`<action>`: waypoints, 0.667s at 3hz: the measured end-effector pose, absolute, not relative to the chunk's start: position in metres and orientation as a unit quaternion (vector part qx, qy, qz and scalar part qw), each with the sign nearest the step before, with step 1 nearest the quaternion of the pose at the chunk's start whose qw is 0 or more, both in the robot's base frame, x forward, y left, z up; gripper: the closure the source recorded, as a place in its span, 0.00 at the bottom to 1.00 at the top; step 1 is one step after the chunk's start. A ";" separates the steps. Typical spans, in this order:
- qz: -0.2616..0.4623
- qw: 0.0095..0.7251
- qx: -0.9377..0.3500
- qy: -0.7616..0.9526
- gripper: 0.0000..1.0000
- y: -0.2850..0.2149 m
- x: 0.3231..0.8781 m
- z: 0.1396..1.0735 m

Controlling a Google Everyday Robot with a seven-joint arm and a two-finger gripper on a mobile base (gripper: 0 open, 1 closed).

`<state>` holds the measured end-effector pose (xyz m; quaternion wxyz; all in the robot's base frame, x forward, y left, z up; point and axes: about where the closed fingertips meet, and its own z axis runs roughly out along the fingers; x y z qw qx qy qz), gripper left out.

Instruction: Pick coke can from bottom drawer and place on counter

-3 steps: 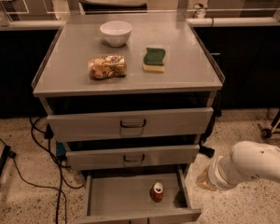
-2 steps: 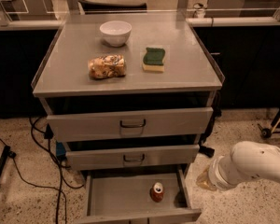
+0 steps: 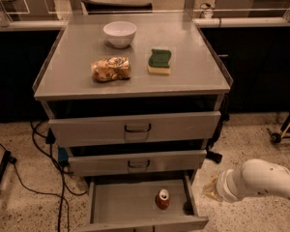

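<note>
Arm (image 3: 263, 180), white and rounded, reaches in low from the right edge, cut off there. Its gripper (image 3: 211, 191) hangs just beside the open bottom drawer (image 3: 118, 204), outside its right wall; whether it is apart or together cannot be told. The coke can (image 3: 163, 198) stands upright inside the drawer, right of centre. The drawer's front runs partly out of frame.

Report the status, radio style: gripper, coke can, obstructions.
Gripper low, right of the open bottom drawer, outside it. Coke can upright on drawer floor, not held. Nothing covering it.
</note>
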<state>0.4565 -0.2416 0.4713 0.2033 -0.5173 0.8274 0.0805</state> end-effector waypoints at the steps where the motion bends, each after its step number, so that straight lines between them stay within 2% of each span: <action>1: 0.100 0.233 -0.521 0.815 1.00 -0.242 0.471 0.434; 2: 0.142 0.244 -0.521 0.805 1.00 -0.238 0.485 0.364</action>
